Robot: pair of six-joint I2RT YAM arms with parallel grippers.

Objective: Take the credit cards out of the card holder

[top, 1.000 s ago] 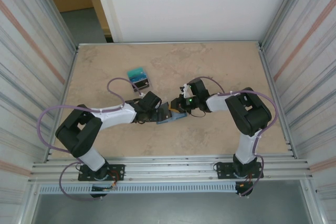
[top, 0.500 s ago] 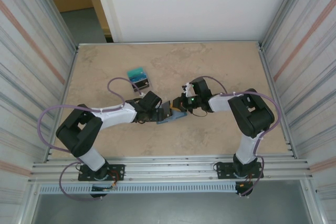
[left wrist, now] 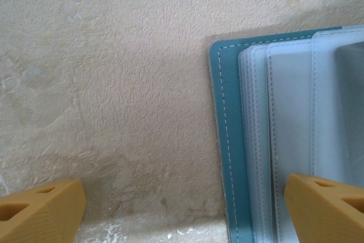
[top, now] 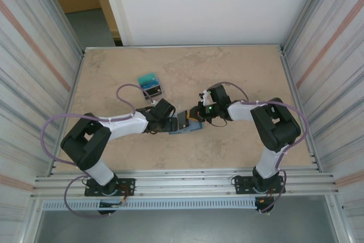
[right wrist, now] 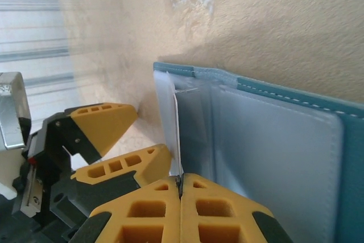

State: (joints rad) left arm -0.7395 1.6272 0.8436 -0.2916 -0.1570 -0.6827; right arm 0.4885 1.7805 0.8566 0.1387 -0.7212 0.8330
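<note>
The slate-blue card holder lies open on the table between the two arms. In the left wrist view its corner and clear slot pockets show. My left gripper is open wide; its right finger rests over the pockets, the left finger over bare table. My right gripper is shut on the edge of a thin credit card, seen edge-on, standing up from the holder's inner panel. From above that card looks dark. A teal-and-dark pile of cards lies behind the left arm.
Metal-ribbed walls close in the table on both sides, and a rail runs along the near edge. The left arm's purple cable loops close to the card pile. The back half of the table is bare but for the card pile.
The right jaws have closed fully on the card's edge. The dark card now stands out more plainly above the holder. The left gripper has stayed put, open.
</note>
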